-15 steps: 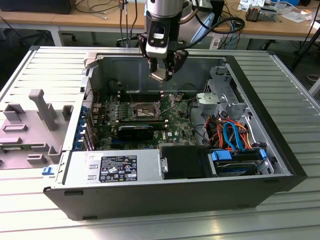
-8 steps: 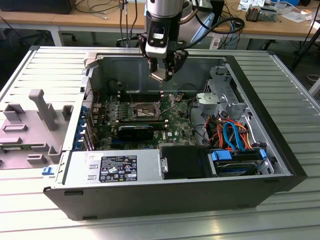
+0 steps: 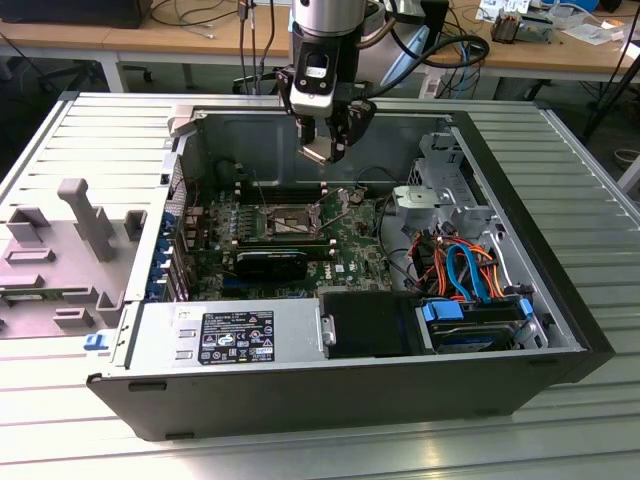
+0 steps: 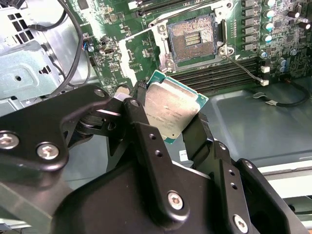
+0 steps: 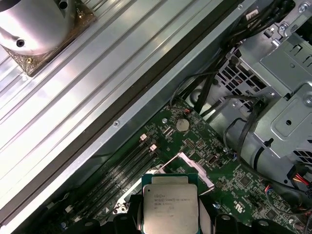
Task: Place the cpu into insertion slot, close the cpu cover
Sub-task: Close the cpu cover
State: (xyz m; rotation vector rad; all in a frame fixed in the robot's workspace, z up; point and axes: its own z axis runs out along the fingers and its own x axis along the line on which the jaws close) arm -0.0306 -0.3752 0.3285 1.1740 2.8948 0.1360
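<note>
1. Between the two black fingers point(image 4: 141, 129) of the gripper point(image 3: 326, 150) sits the cpu point(image 4: 171, 109), clamped by opposite edges and tilted, with its silvery lid and green border showing in both wrist views.
2. Small dark print runs in several lines across the lid in the first wrist view point(image 5: 170, 204); the lettering is too fine to make out.
3. Below the chip and apart from it lies the insertion slot point(image 4: 191, 39), a square socket with a dark centre and a bright metal rim. It is uncovered and nothing sits in it.
4. The cpu cover point(image 5: 192, 168) stands raised as a thin silvery frame at the socket's edge in the first wrist view.
5. Long black memory slots point(image 4: 219, 73) run beside the socket on the green motherboard point(image 4: 122, 29).
6. In the exterior view the gripper hangs at upper centre of the frame, above the socket point(image 3: 285, 222), inside an open computer case point(image 3: 330, 400) lying on its side.
7. A black label with white print point(image 3: 237, 336) covers the power supply at lower centre; orange and blue cables point(image 3: 465, 265) bunch at the right, next to a grey drive cage point(image 3: 440, 195).
8. The case rests on a ribbed metal table point(image 3: 590, 200); a grey plastic part point(image 3: 85, 215) lies at left, and wooden desks point(image 3: 150, 35) line the back of the room.
</note>
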